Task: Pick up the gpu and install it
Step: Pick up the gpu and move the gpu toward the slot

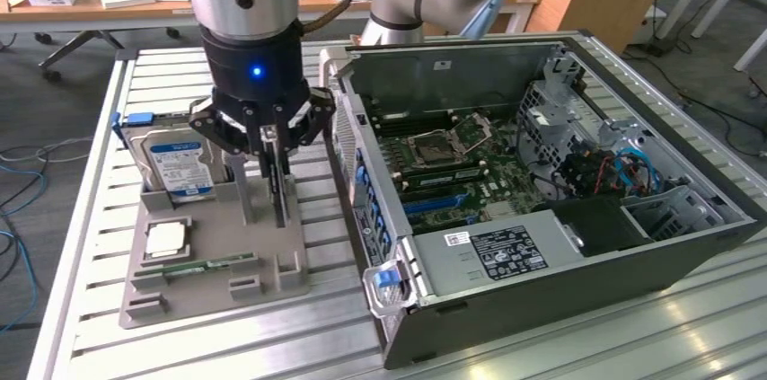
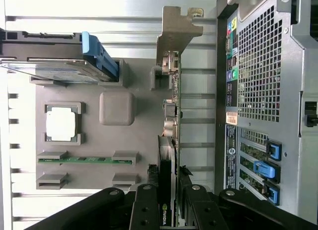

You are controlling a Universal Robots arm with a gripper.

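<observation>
Exterior view: set high and off to one side, tilted down across the slatted table (image 1: 240, 344), far enough back to take in the whole open computer case (image 1: 576, 295) on the exterior view's right and the gray tray (image 1: 215, 245) on its left, with floor (image 1: 48, 110) beyond. Wrist view: mounted just above the gripper (image 2: 169, 173), facing straight down its length, close over the tray. Shared by both — tray, hard drive (image 1: 180, 164), graphics card (image 1: 280, 191) standing on edge, the case's back panel (image 2: 258, 66).
</observation>
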